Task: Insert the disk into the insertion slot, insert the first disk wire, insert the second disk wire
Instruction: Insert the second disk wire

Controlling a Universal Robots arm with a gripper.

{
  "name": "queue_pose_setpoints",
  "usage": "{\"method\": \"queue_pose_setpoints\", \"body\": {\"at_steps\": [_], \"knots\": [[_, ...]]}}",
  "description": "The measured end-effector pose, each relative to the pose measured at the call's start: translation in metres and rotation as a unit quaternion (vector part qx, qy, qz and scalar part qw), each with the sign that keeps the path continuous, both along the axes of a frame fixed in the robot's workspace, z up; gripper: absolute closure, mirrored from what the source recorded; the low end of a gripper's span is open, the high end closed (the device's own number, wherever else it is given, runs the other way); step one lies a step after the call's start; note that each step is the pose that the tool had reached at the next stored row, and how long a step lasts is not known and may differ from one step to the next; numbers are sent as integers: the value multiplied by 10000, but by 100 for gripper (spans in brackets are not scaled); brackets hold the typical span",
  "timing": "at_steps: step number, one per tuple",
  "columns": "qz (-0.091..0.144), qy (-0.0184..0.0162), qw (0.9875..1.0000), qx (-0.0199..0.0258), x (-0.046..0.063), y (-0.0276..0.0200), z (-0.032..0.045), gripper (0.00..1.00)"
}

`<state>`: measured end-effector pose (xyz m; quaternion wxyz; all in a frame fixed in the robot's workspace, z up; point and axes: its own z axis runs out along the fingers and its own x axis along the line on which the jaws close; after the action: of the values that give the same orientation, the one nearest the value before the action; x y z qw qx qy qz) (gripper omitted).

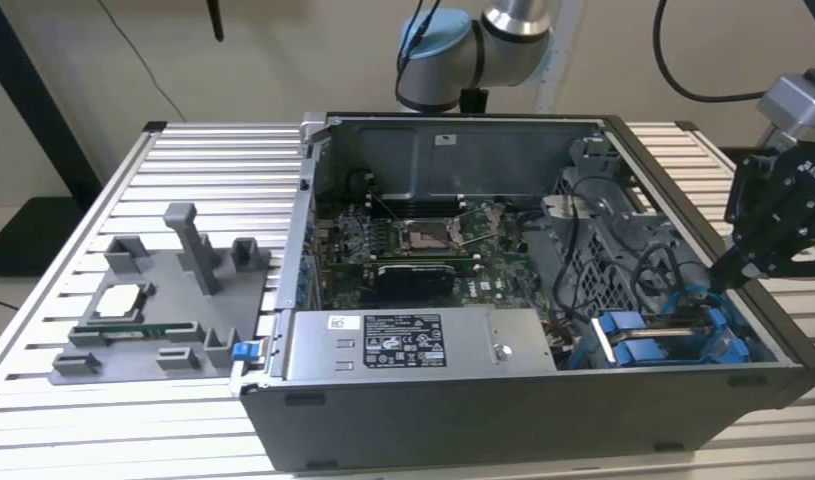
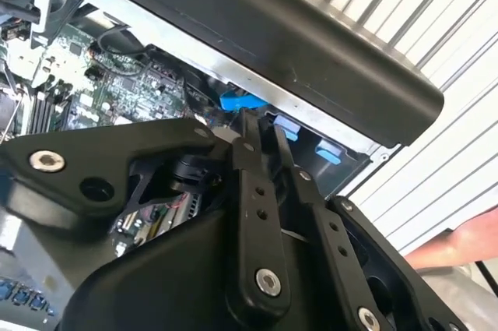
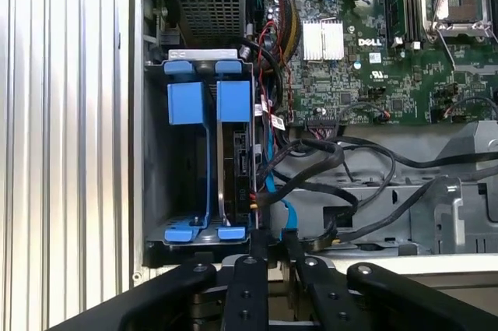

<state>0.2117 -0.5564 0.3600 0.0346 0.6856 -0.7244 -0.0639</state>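
Observation:
The disk (image 3: 237, 166) stands on edge in the insertion slot (image 3: 158, 191), a grey metal cage with blue tabs (image 3: 187, 101) inside the open computer case. In the exterior view this cage (image 1: 654, 340) is at the case's near right corner. My black gripper (image 1: 711, 285) reaches down into the case just above the cage. Its fingers (image 3: 258, 247) are close together in both wrist views. A thin blue wire (image 3: 274, 191) runs along the disk's side up to the fingertips, and its blue end (image 2: 237, 102) shows at the tips of the gripper (image 2: 262, 122).
A bundle of black cables (image 3: 350, 179) crosses beside the cage. The grey power-supply box (image 1: 421, 345) and the motherboard (image 1: 421, 240) lie toward the exterior view's left inside the case. A grey fixture tray (image 1: 154, 310) stands on the slatted table outside the case.

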Motion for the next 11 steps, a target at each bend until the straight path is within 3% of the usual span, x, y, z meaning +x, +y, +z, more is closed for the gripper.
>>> {"method": "queue_pose_setpoints", "body": {"at_steps": [8, 11], "knots": [[0, 3, 10000, 1, 0, 0, -4, 0], [-3, 57, 10000, 1, 1, 0, -5, 0]]}}
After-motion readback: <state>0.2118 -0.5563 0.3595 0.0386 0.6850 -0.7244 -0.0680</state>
